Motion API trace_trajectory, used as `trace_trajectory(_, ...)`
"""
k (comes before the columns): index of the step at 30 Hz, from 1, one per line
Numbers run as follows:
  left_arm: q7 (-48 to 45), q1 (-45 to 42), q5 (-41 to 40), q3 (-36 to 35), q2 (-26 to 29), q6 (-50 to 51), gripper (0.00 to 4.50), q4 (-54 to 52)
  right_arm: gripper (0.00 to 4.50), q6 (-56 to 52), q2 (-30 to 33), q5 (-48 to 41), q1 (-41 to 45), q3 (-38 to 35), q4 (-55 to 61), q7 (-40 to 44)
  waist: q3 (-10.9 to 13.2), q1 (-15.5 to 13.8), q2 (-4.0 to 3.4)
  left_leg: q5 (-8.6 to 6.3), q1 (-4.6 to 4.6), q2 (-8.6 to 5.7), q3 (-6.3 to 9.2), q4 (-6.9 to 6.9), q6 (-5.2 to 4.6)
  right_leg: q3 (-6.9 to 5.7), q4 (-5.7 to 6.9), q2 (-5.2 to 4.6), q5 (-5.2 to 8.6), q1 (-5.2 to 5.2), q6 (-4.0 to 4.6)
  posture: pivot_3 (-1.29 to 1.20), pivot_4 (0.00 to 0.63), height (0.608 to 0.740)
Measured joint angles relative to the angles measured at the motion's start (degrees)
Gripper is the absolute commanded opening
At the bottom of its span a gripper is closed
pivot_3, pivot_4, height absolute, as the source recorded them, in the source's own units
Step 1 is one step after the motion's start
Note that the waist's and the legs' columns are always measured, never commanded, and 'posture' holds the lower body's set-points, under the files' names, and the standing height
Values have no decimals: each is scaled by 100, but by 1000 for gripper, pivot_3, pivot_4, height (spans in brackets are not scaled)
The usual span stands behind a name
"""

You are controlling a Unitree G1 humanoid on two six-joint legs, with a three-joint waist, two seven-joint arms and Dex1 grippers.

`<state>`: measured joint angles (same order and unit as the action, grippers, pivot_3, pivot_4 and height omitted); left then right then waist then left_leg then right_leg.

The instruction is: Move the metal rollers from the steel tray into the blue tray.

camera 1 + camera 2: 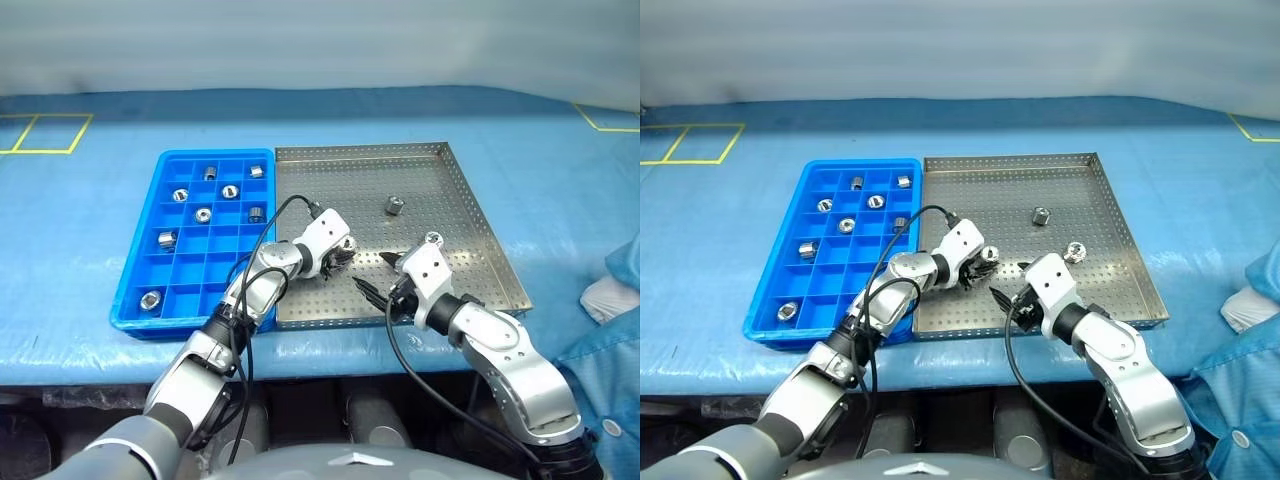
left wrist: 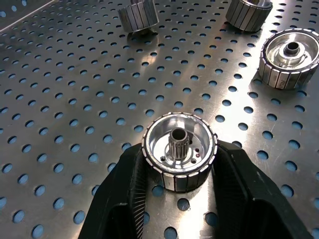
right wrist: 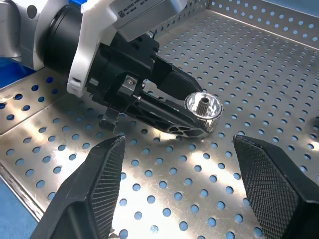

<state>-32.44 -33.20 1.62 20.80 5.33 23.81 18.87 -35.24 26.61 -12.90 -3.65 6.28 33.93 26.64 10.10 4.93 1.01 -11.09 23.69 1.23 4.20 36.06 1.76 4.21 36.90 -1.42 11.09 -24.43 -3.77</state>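
Note:
The steel tray (image 1: pixel 480 200) lies right of the blue tray (image 1: pixel 215 156) on the blue table. My left gripper (image 1: pixel 345 255) rests low on the steel tray's perforated floor, shut on one metal roller (image 2: pixel 179 149), with a finger (image 2: pixel 129 184) on each side of the roller's ribbed wall. The right wrist view shows the same held roller (image 3: pixel 203 107). My right gripper (image 1: pixel 378 275) hovers just right of it, open, with nothing between its fingers (image 3: pixel 104 169). Loose rollers (image 1: pixel 394 206) (image 1: pixel 433 239) lie farther back in the steel tray. Several rollers (image 1: pixel 203 214) sit in the blue tray's compartments.
A person's blue sleeve and white glove (image 1: pixel 612 295) are at the table's right edge. Yellow tape squares (image 1: pixel 45 133) mark the blue cover at the far left and far right. The trays touch side by side near the table's front edge.

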Motion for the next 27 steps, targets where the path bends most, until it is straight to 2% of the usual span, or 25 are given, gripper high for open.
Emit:
trace_trajectory(3,-47,152,-69,-98,171,261,1717,-623,3650,-9,92,-89,-10,31,-8,203,-1,3,-1,0,-2,1,0,0,0,1,2,0,0,0,0,-56,150,740)
trace_trajectory(9,-174,866,-430,-464,731,1315,1717,-2603,3650,6,205,-250,119,237,-195,655,-3,-38,-6,0,-7,2,0,0,0,2,5,0,0,2,0,27,150,740)
trace_trajectory(14,430,1534,-440,-940,837,1992,1717,-3889,3650,112,195,-246,516,302,-508,825,-3,-170,-6,3,-10,2,3,6,-4,-2,6,0,0,9,0,92,150,740)
trace_trajectory(19,1346,2055,-156,-1512,886,2632,1717,-4629,3650,229,182,-196,727,449,-842,931,-2,-313,-5,3,-7,1,6,5,-4,-5,4,0,0,8,0,150,150,740)
trace_trajectory(27,2027,2534,240,-1697,1084,3111,1717,-5045,3650,282,123,-159,931,598,-1018,1027,-2,-530,-4,2,-3,-1,8,4,-3,-10,-4,-4,0,8,1,175,150,740)
